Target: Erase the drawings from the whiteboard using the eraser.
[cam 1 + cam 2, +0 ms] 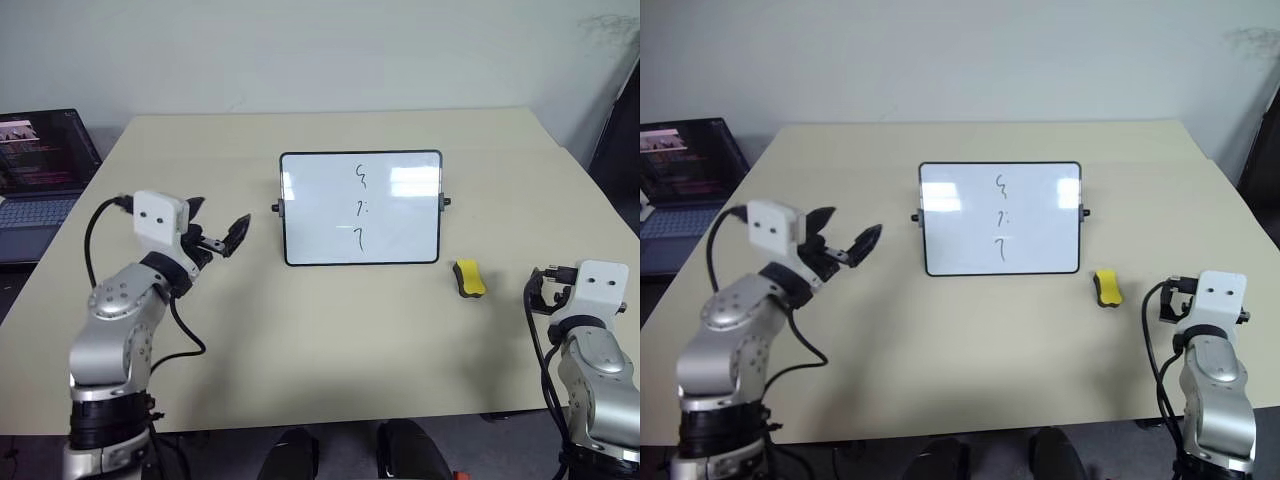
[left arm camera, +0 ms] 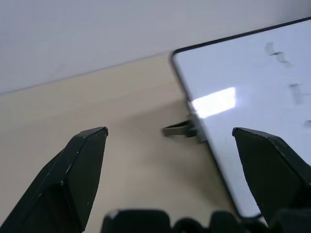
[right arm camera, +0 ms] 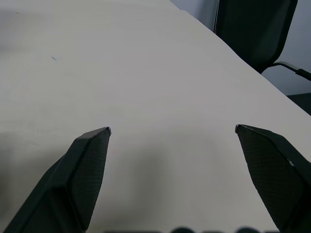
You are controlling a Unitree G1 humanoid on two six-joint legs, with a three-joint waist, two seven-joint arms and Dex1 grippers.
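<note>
While no mark has yet been wiped, the eraser is seen lying flat on the table, untouched, just off the lower right corner of the whiteboard. From the right gripper it lies forward and toward the robot's left, near at hand; from the left gripper it lies well apart, across the full width of the board. The right arm is therefore judged the nearer one for the pick. The yellow block's long axis is noted as running roughly away from the robot, so a grasp across its short width is judged likely to call for little wrist turn. The right gripper is recorded with jaws fully spread and nothing between them, over bare tabletop. The left gripper is likewise spread wide and empty, raised near the board's left edge, pointing toward the side knob. Counts: one eraser, one whiteboard, three drawings in a vertical column near the board's centre, two side knobs, one laptop beyond the left arm.
</note>
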